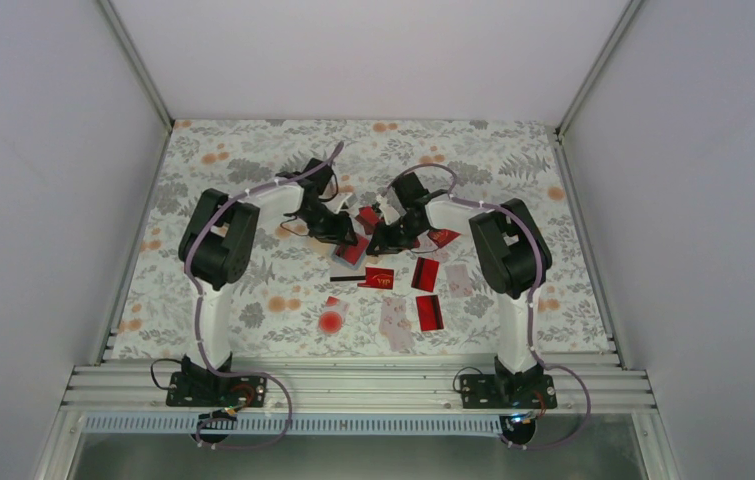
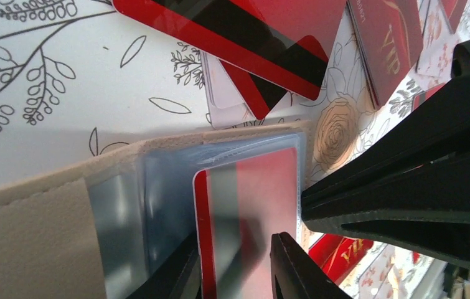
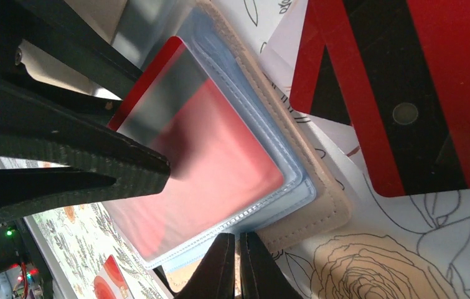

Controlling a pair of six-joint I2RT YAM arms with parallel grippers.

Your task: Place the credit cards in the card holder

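Observation:
The card holder (image 2: 33, 249) lies spread out, tan with pale blue sleeves, its stitched rim (image 3: 319, 193) close to my right gripper. A red card (image 2: 251, 205) sits most of the way inside a clear sleeve, one end sticking out (image 3: 157, 62). My left gripper (image 2: 235, 240) stands open astride that sleeve, one finger above the card and one below. My right gripper (image 3: 239, 240) is shut on the holder's lower edge. In the top view both grippers (image 1: 345, 238) (image 1: 381, 243) meet at mid-table with the holder showing between them. Loose red credit cards (image 1: 425, 273) and pale ones (image 1: 394, 318) lie in front.
A red card with a black stripe (image 3: 406, 93) lies right beside the holder, over a pale card (image 2: 226, 99). A red VIP card (image 2: 385, 43) lies further off. A round red blot (image 1: 330, 322) marks a pale card on the flowered cloth. White walls close in the table.

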